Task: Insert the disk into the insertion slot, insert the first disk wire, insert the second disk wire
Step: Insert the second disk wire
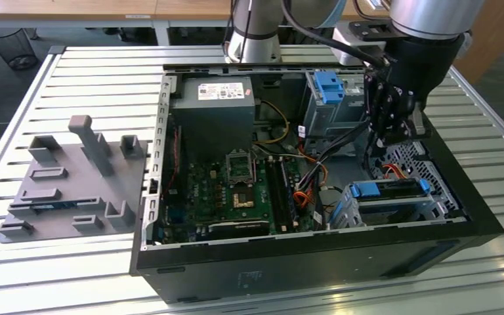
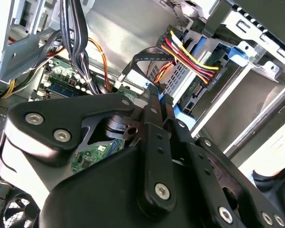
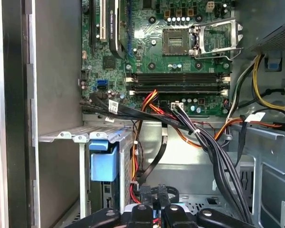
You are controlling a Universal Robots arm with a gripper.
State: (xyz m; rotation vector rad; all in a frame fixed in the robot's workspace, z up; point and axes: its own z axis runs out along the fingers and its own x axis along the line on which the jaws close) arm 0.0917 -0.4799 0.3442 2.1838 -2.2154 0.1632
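Observation:
The disk (image 1: 392,189), in its blue carrier (image 3: 103,164), lies seated in the insertion slot (image 1: 383,211), a low silver cage at the case's corner on the exterior view's right. A red, yellow and black wire (image 2: 190,54) ends in a black plug pressed against the disk's end. My gripper (image 1: 390,136) hangs inside the case just above and behind the disk. In both wrist views its fingers nearly meet at the tips (image 2: 154,92) (image 3: 156,194), and a flat black wire (image 3: 154,161) loops past behind them.
The open computer case holds the motherboard (image 1: 234,190), a grey power supply (image 1: 212,108) and a taller grey cage with a blue clip (image 1: 331,88). A thick bundle of black cables (image 3: 213,152) runs close beside the gripper. A grey fixture plate (image 1: 68,190) lies on the slatted table.

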